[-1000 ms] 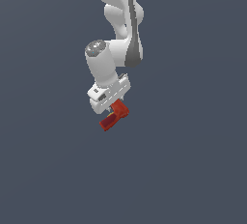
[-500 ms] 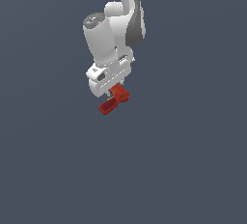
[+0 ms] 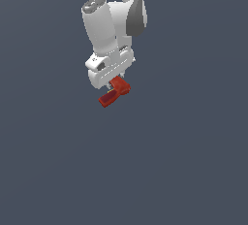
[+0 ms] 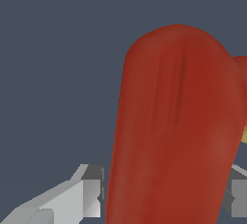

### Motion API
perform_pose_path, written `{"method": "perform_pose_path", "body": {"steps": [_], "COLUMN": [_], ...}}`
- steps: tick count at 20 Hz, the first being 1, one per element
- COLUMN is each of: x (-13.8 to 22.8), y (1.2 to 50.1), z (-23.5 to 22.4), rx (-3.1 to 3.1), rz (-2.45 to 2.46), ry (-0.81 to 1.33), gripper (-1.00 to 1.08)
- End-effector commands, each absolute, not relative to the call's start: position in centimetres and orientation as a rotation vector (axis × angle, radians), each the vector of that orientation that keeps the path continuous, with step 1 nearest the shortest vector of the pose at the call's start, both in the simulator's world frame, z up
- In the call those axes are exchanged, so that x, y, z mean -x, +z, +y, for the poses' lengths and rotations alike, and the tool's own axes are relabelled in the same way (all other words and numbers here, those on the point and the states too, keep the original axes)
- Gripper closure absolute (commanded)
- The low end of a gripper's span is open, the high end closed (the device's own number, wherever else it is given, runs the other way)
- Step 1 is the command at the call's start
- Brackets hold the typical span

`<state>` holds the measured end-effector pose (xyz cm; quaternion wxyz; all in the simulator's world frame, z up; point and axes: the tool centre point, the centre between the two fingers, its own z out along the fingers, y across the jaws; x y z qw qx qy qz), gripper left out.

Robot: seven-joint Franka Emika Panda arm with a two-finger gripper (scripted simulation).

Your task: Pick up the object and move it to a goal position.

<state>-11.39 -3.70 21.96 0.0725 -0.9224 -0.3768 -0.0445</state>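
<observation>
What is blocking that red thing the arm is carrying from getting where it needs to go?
Nothing visible. The red object hangs from the end effector, with only plain grey background around it. No goal marker shows, so the path's end cannot be judged.

The white arm [image 3: 114, 20] comes down from the top of the exterior view, its wrist bent so the hand [image 3: 114, 87] points downward, tilted a little toward the exterior view's right. The fingers [image 4: 87, 191] are closed on the red object [image 3: 114, 92], one on each side of it, as the wrist view shows up close.
</observation>
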Motion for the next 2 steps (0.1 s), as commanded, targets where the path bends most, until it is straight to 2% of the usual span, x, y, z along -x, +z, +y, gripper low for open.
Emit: {"method": "perform_pose_path", "body": {"steps": [1,2], "x": [11.45,11.46], "y": [22.41,22.43], "z": [-3.73,-3.73], "rx": [2.773,2.773], "rz": [-1.133,-1.133], "ry": [-0.139,-0.139], "gripper": [1.08,1.08]}}
